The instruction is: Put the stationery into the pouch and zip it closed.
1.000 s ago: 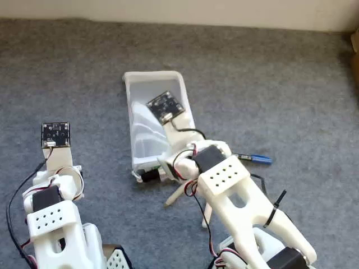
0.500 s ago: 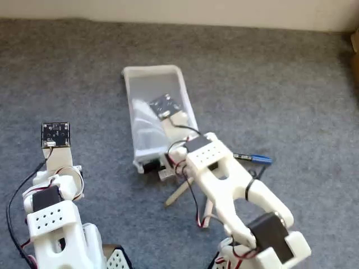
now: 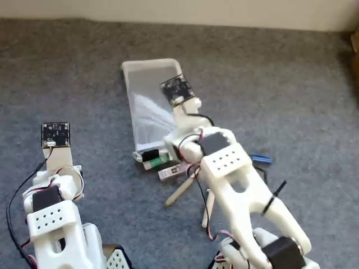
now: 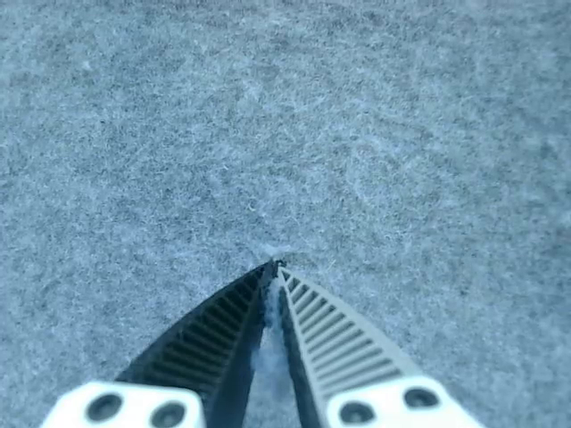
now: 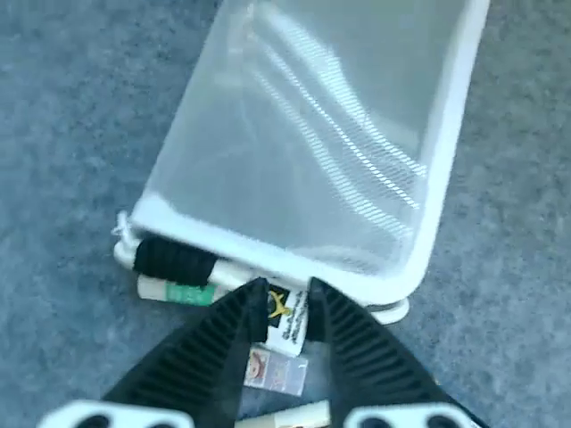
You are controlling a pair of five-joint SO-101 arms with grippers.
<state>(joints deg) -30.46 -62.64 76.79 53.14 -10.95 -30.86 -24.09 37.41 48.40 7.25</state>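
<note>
Carpet (image 3: 291, 73) grey under pouch (image 3: 147, 96) | left gripper (image 4: 275, 266) clenched | right gripper (image 5: 287, 291) released

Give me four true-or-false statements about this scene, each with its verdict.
1. The left tool is shut over bare carpet. True.
2. All the stationery is inside the pouch. False: a white-ended stick with a green label lies on the carpet just outside the pouch's near end.
3. A blue pen lies on the carpet, apart from the pouch. True.
4. The right tool is at the pouch's far end. False: it is at the near end, beside the white-ended stick.
</note>
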